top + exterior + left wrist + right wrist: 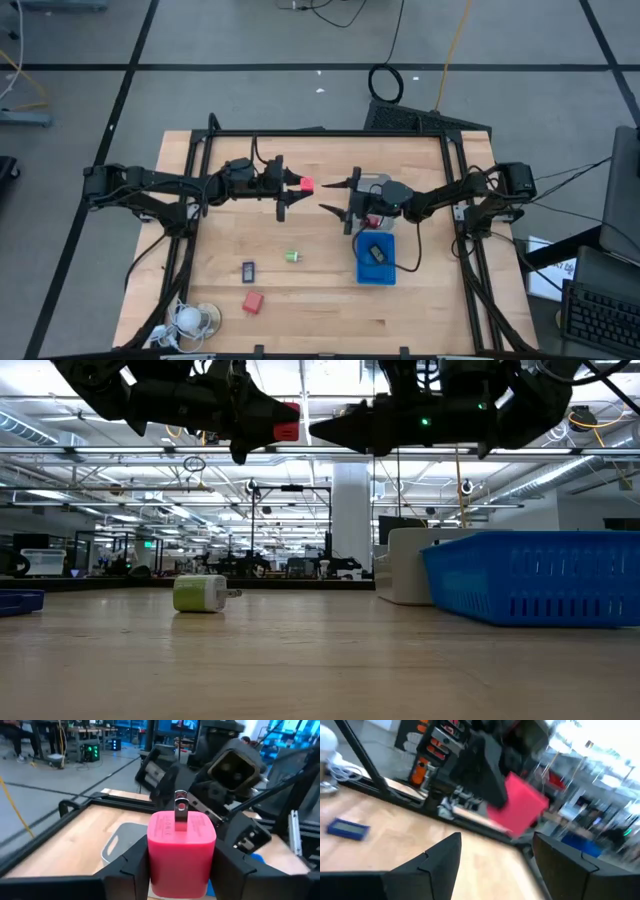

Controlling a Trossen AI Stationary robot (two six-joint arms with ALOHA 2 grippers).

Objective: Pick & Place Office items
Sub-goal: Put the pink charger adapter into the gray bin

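Basically looks like a mid-air handoff setup. Left gripper [300,186] up over the middle of the surface [320,300], jaws narrow and clamped on the sides of a red charger block [181,850], metal prong end poking up out of the grip. Right gripper [332,197] just beside it, jaws spread wide, holding nothing, mouth facing the block.

Key relation: block straight ahead of the right jaws, near but apart, not yet between the fingers. In the right wrist view, block tilted, floating beyond the gap. Block pretty stubby, so its long-ish axis stands upright, prong end on top. Probably means closing on the free front half, across the flat sides, clear of the prong and of the left fingers [125,870].

Right arm nearer the blue tray [360,272], which sits just under its forearm, so likely the drop spot. Other bits down on the surface, well apart from both jaws: green bit [292,257], dark rectangular piece [248,270], another red block [252,301].
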